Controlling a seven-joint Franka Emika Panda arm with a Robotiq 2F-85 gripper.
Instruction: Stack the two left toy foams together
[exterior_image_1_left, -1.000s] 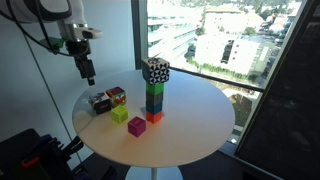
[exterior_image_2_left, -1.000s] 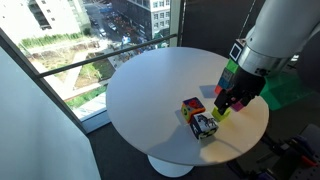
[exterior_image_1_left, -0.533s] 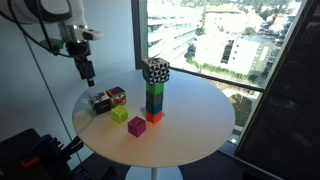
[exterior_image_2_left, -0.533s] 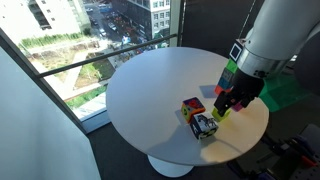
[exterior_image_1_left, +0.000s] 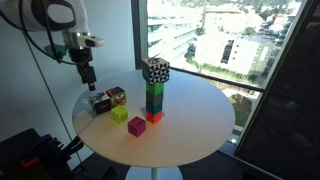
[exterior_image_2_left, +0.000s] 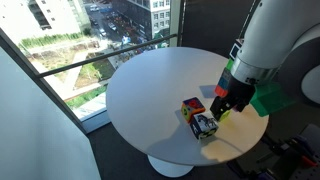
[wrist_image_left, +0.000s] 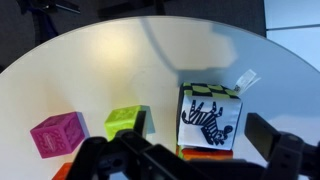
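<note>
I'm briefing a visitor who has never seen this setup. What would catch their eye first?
The tall cube tower with its black-and-white top, standing near the middle of the round white table. Then the gripper, hanging close to the dark patterned cube and the red-green cube at the table's edge.

Round white table (exterior_image_1_left: 190, 110) carries cube tower (exterior_image_1_left: 154, 88). Magenta cube (exterior_image_1_left: 136, 126) near tower, yellow-green cube (exterior_image_1_left: 120, 113) beyond; dark cube (exterior_image_1_left: 99, 102) and red-green cube (exterior_image_1_left: 116, 97) farthest, side by side.
</note>
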